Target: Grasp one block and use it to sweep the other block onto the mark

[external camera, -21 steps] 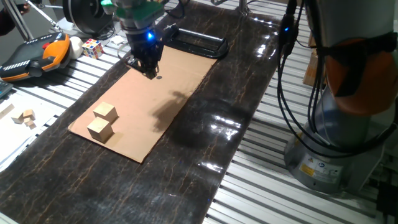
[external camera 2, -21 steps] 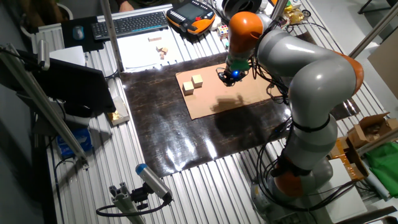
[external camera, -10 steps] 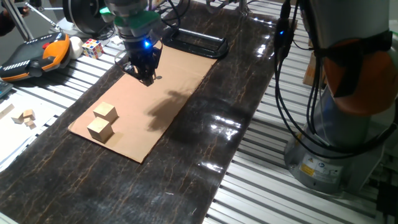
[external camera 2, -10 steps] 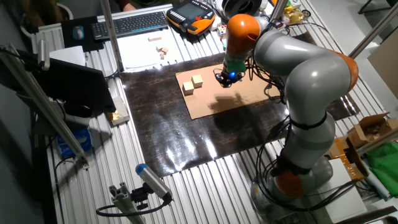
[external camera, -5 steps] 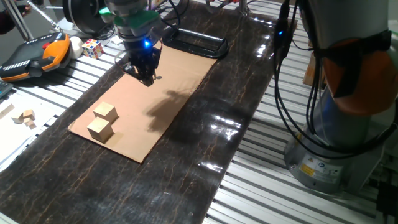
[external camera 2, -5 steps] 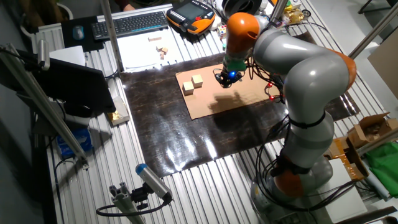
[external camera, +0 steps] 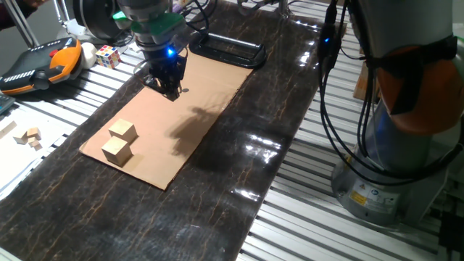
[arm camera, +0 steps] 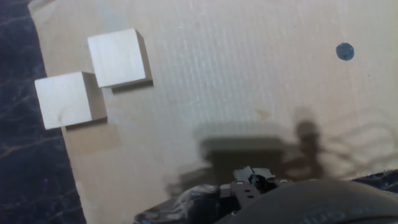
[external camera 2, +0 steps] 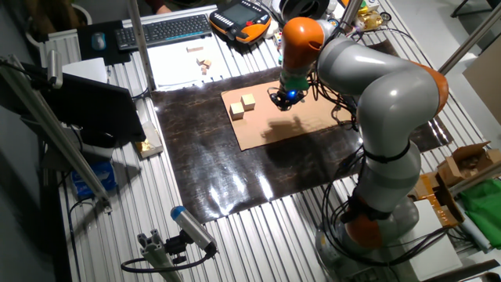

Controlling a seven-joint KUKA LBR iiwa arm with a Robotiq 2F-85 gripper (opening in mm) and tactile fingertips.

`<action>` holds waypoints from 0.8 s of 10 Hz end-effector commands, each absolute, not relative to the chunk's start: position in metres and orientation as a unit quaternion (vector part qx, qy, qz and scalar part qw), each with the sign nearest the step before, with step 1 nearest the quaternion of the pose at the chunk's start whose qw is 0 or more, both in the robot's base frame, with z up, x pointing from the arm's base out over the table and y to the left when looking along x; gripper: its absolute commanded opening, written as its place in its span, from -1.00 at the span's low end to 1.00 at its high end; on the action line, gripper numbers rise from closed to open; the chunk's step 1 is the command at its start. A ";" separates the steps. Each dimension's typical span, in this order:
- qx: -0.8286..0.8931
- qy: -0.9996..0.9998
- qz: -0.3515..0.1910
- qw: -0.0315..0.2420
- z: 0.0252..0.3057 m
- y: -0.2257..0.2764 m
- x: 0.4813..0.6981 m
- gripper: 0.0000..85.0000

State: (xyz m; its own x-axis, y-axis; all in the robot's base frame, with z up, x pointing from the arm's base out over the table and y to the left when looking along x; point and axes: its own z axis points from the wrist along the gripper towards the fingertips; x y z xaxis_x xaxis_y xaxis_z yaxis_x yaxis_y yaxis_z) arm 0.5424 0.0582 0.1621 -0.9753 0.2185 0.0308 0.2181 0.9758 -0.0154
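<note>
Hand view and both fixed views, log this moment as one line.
gripper: above cardboard, empty | blocks: corner-touching, ungrasped | mark: uncovered

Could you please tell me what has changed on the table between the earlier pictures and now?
The claw has stayed in nearly the same place above the cardboard, without touching or gripping anything. Both blocks and the mark stayed where they were.
</note>
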 end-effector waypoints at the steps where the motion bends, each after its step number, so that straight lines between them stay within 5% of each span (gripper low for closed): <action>1: -0.117 -0.993 0.005 0.016 0.162 0.058 0.542 -0.98; 8: -0.207 -0.978 0.003 0.014 0.166 0.088 0.554 -0.98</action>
